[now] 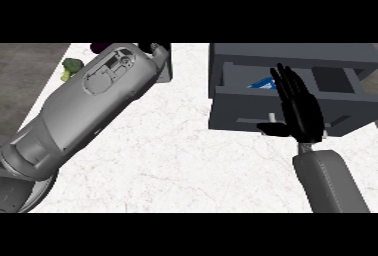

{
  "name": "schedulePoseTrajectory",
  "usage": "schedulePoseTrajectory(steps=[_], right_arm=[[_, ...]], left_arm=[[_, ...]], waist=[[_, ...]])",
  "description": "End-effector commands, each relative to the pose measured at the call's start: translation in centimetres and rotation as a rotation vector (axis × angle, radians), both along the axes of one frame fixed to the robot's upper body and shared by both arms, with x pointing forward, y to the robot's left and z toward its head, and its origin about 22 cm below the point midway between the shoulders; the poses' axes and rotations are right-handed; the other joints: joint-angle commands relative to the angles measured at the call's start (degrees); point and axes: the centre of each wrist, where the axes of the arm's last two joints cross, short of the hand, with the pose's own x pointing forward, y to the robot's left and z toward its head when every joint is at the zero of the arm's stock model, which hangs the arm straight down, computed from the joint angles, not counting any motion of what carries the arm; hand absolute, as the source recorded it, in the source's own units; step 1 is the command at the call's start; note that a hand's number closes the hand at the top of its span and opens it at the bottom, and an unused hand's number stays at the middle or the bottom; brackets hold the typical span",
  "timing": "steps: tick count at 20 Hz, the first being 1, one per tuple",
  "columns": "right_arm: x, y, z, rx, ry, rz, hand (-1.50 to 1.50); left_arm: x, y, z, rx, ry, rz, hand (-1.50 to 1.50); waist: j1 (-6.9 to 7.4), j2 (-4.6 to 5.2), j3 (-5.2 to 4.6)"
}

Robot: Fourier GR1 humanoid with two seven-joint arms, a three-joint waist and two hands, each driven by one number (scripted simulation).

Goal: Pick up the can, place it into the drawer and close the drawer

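Grey drawer [240,107] open, blue can [262,84] inside. Right hand [303,117] over its front, fingers straight, released. Left hand [157,49] left of drawer, state unreadable.

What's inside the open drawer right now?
A small blue and white object shows inside the drawer, probably the can, though that is unclear. The right hand, fingers straight, covers part of it and the drawer's right side.

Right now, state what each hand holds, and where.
Black right hand holds nothing, flat over the dark grey drawer front. Left hand is mostly hidden: cannot tell.
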Motion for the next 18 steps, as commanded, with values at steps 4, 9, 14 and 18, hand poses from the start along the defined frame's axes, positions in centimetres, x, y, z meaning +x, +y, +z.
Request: schedulePoseTrajectory(steps=[4, 9, 14, 18], right_arm=[[2.4, 0.5, -3.4, -0.030, 0.049, -0.059, -1.50], [4.9, 0.8, -2.2, -0.007, -0.037, -0.103, -1.50], [7.3, 1.2, -1.0, -0.046, -0.065, -0.107, -1.50], [9.8, 0.9, 1.8, -0.021, -0.097, -0.144, -1.50]], left_arm=[[0.0, 3.7, 1.4, 0.015, -0.004, 0.022, -1.50], [-1.3, 5.5, -0.6, 0.011, 0.025, 0.030, -1.50], [-2.5, 4.8, -2.8, 0.019, 0.047, 0.028, -1.50], [-2.8, 6.4, -3.0, 0.022, 0.051, 0.005, -1.50]], waist=[[0.09, 1.55, 1.23], [0.61, 1.48, 1.21], [0.83, 1.90, 1.23], [1.61, 2.55, 1.25]])
